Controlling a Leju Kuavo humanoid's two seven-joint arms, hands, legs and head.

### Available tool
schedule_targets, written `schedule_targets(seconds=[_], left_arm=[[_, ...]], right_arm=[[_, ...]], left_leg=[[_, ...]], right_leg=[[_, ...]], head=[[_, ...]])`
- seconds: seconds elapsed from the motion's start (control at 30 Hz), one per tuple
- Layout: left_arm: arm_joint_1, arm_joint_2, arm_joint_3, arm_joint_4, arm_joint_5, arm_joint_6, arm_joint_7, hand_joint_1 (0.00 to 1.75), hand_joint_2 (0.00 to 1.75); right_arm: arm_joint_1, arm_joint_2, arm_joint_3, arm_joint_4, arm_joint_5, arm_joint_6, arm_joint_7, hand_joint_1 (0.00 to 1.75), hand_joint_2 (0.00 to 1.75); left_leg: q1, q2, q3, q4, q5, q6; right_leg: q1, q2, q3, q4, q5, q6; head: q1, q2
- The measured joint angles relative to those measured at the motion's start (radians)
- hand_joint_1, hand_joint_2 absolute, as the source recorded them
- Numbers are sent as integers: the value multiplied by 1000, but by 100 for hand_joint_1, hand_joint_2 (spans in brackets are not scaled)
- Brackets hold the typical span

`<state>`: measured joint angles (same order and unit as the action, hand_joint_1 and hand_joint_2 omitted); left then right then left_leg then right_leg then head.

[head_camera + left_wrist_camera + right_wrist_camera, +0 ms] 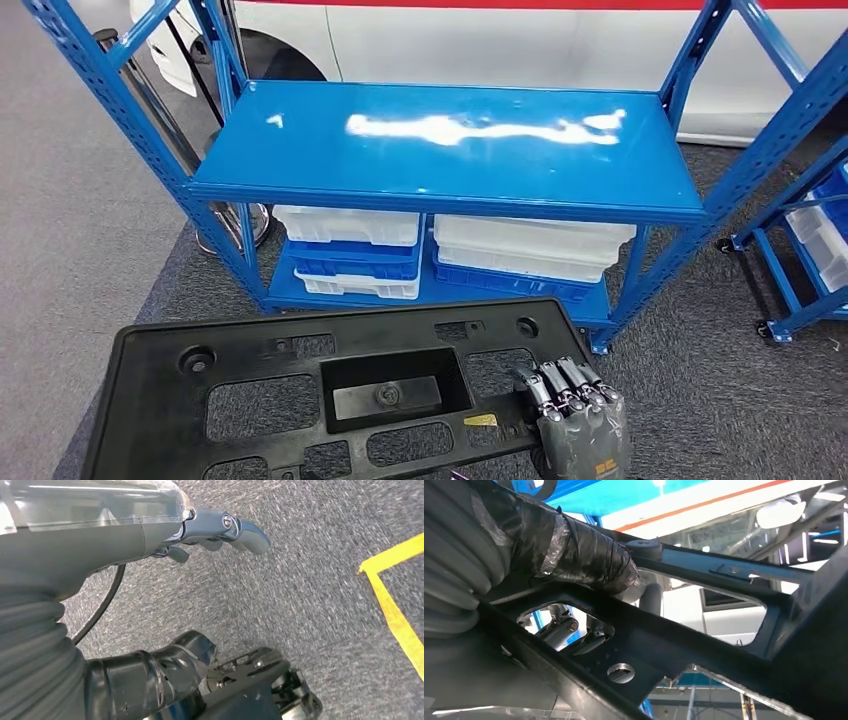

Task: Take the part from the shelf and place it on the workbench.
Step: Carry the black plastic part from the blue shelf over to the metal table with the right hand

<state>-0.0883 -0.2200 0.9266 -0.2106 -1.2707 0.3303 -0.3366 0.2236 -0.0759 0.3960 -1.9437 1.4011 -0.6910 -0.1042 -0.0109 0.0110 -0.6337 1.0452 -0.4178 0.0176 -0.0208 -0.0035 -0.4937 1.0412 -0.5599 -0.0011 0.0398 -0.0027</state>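
My right hand [578,420] grips just one end of this big black part [330,395], left hand [220,530] hanging empty with fingers apart, so I reckon it could tip or twist loose.

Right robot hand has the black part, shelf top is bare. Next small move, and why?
Probably turn away from the blue shelf and carry the black part toward the workbench, which isn't in these frames. The right robot hand already grips the part's edge, clear of the shelf. The left robot hand hangs over the carpet holding nothing, so keep the part level while turning.
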Motion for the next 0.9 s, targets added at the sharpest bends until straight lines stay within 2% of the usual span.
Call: schedule_targets(seconds=[0.03, 0.07, 0.1, 0.13, 0.17, 0.2, 0.23, 0.27, 0.3, 0.33, 0.37, 0.4, 0.43, 0.47, 0.5, 0.53, 0.57, 0.6, 0.63, 0.67, 0.7, 0.73, 0.77, 0.8, 0.83, 0.87, 0.9], left_arm=[[1, 0, 0, 0, 0, 0, 0, 0, 175], [2, 0, 1, 0, 0, 0, 1, 0, 175], [3, -1, 1, 0, 0, 1, 1, 0, 175], [4, -1, 1, 0, 0, 1, 1, 0, 175], [4, -1, 1, 0, 0, 0, 2, 0, 175], [4, -1, 1, 0, 0, 0, 2, 0, 175], [4, -1, 1, 0, 0, 0, 2, 0, 175], [3, -1, 1, 0, 0, 0, 2, 0, 175], [3, -1, 1, 0, 0, 1, 2, 0, 175], [2, -1, 1, 0, 0, 1, 2, 0, 175], [1, -1, 1, 0, 0, 1, 2, 0, 175], [0, -1, 1, 0, 0, 1, 1, 0, 175], [-1, -1, 2, 0, 0, 1, 1, 0, 175], [-2, -1, 2, 0, 0, 1, 1, 0, 175], [-2, -1, 3, 0, 0, 1, 0, 0, 175], [-1, -2, 4, 0, 0, 1, 0, 0, 175], [-1, -2, 4, 0, 1, 1, -1, 0, 175], [-1, -3, 5, 0, 1, 1, -1, 0, 175], [-1, -3, 5, 0, 1, 1, -2, 0, 175], [-1, -3, 5, 0, 1, 1, -4, 0, 175], [-1, -3, 6, 0, 1, 1, -6, 0, 175], [-1, -3, 6, 0, 2, 1, -9, 0, 175], [0, -3, 6, 0, 2, 1, -11, 0, 175], [0, -3, 7, 0, 2, 1, -12, 0, 175], [0, -3, 8, 0, 2, 1, -13, 0, 175], [0, -3, 9, 0, 2, 1, -13, 0, 175], [0, -4, 10, 0, 2, 1, -13, 0, 175]], right_arm=[[3, 14, -13, 0, -21, 0, -31, 175, 175], [7, 30, -27, -1, -43, 0, -66, 175, 175], [11, 48, -42, -1, -64, 0, -97, 175, 175], [16, 64, -57, -2, -80, 0, -121, 175, 175], [19, 76, -70, -3, -90, 0, -137, 175, 175], [22, 87, -80, -3, -95, 0, -143, 175, 175], [24, 95, -89, -4, -97, 0, -146, 175, 175], [26, 102, -97, -4, -98, 0, -148, 175, 175], [28, 109, -103, -4, -99, 0, -151, 175, 175], [30, 114, -108, -4, -102, 0, -156, 175, 175], [33, 120, -113, -6, -108, 0, -165, 175, 175], [35, 126, -118, -7, -117, 0, -178, 175, 175], [38, 133, -124, -9, -130, 0, -194, 175, 175], [40, 141, -130, -10, -146, 0, -213, 175, 175], [43, 148, -137, -10, -162, 0, -233, 175, 175], [47, 154, -144, -10, -178, 0, -251, 175, 175], [51, 159, -152, -10, -193, 0, -268, 175, 175], [56, 163, -159, -10, -206, 0, -282, 175, 175], [61, 166, -166, -10, -219, 0, -293, 175, 175], [65, 168, -172, -10, -232, 0, -303, 175, 175], [68, 169, -177, -9, -246, 0, -311, 175, 175], [72, 170, -181, -9, -259, 0, -319, 175, 175], [76, 171, -185, -9, -269, 0, -325, 175, 175], [79, 173, -188, -9, -276, 0, -329, 175, 175], [80, 175, -191, -9, -281, 0, -332, 175, 175], [80, 177, -193, -9, -285, 0, -334, 175, 175], [80, 180, -195, -9, -289, 0, -336, 175, 175]], left_leg=[[3, -1, -7, 10, -17, -7], [6, -2, -18, 35, -53, -14], [9, -3, -31, 77, -105, -20], [10, -3, -44, 133, -158, -25], [12, -3, -53, 192, -195, -28], [13, -3, -53, 239, -204, -30], [14, -3, -42, 263, -189, -30], [15, -3, -17, 255, -157, -30], [15, -3, 24, 216, -123, -28], [15, -4, 77, 150, -109, -26], [13, -6, 135, 69, -112, -22], [11, -7, 179, 0, -126, -18], [9, -9, 206, -48, -141, -13], [6, -10, 214, -73, -145, -7], [8, -9, 208, -77, -137, 0], [9, -7, 200, -80, -125, 7], [10, -3, 189, -83, -111, 15], [10, -1, 175, -84, -99, 23], [7, 1, 160, -83, -89, 29], [5, 2, 145, -82, -79, 33], [2, 3, 129, -80, -70, 35], [0, 4, 114, -76, -60, 35], [-1, 4, 98, -72, -51, 35], [-2, 4, 82, -65, -43, 33], [-3, 4, 67, -57, -36, 30], [-5, 4, 55, -46, -33, 28], [-6, 4, 46, -37, -29, 23]], right_leg=[[0, -2, -10, -1, 11, -10], [-1, -4, -23, -2, 23, -19], [-1, -6, -37, -2, 36, -26], [1, -6, -52, -2, 48, -29], [2, -6, -67, -1, 60, -30], [3, -7, -84, 0, 72, -30], [4, -8, -101, 2, 85, -29], [4, -9, -118, 5, 96, -28], [4, -8, -134, 8, 107, -26], [4, -8, -147, 11, 117, -23], [5, -8, -156, 13, 126, -19], [5, -8, -161, 13, 136, -13], [6, -9, -163, 11, 147, -7], [6, -10, -164, 6, 158, -1], [6, -10, -166, 2, 167, 5], [5, -8, -171, 4, 161, 10], [5, -6, -179, 21, 133, 13], [5, -4, -190, 57, 86, 15], [5, -3, -203, 112, 31, 15], [5, -3, -215, 176, -12, 16], [6, -2, -224, 236, -26, 16], [7, -2, -225, 279, -10, 16], [7, -2, -214, 294, 26, 15], [8, -2, -186, 274, 63, 12], [8, -2, -140, 221, 80, 7], [11, -2, -83, 146, 72, 2], [13, -2, -33, 72, 48, -2]], head=[[0, 0], [-1, 0], [-2, 0], [-2, 0], [-2, 0], [-2, 0], [-3, 0], [-3, 0], [-3, 0], [-3, 0], [-3, 0], [-2, 0], [-2, 0], [-2, 0], [-1, 0], [-1, 0], [0, 0], [1, 0], [1, 0], [2, 0], [2, 0], [2, 0], [2, 0], [2, 0], [1, 0], [1, 0], [1, 0]])
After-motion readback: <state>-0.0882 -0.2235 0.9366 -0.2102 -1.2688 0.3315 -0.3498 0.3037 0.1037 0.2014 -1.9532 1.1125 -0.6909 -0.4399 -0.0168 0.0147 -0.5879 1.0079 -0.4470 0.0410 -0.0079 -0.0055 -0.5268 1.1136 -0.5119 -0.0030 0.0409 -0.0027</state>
